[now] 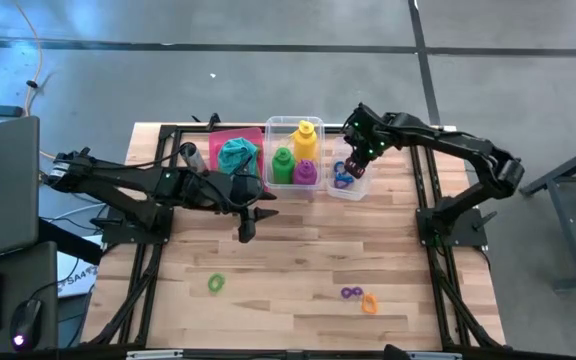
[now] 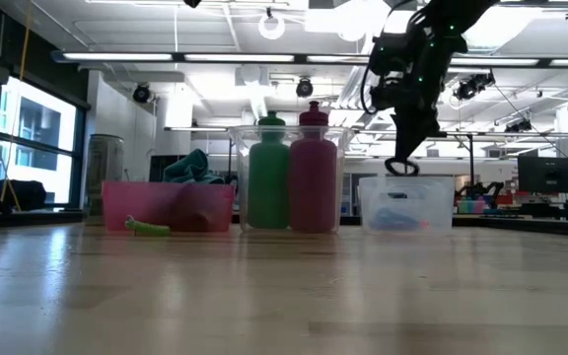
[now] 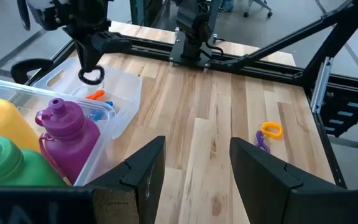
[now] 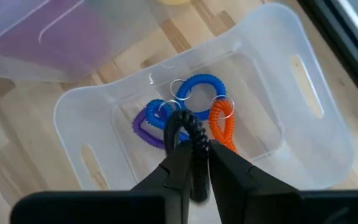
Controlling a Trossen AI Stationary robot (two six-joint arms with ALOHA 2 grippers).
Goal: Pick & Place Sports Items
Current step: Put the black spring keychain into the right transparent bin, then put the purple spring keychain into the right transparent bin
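Note:
My right gripper (image 1: 351, 172) is shut on a black coiled ring (image 4: 191, 134), above the small clear bin (image 1: 358, 190). That bin holds blue (image 4: 197, 87), purple (image 4: 146, 124) and orange (image 4: 221, 121) rings. The green (image 1: 283, 166), purple (image 1: 306, 171) and yellow (image 1: 305, 139) bottles stand in a larger clear bin (image 1: 272, 125). A teal cloth (image 1: 236, 155) lies in the pink bin (image 1: 253, 133). A lime green ring (image 1: 216, 284), a purple ring (image 1: 349, 293) and an orange ring (image 1: 370, 302) lie on the table near its front. My left gripper (image 3: 194, 168) is open and empty, beside the bottle bin. My right gripper pinches the black ring between its two fingers (image 4: 179, 168), on one side of its loop (image 4: 194, 146). The fingers come from above, pointing down. The ring hangs below the fingertips (image 2: 402, 166), clear of the bin and the rings in it.
A grey metal cylinder (image 1: 189, 153) with a dark cap lies left of the pink bin. The black frame rails (image 1: 423, 200) run along both table sides. Bare wood (image 1: 298, 250) lies between the bins and the loose rings.

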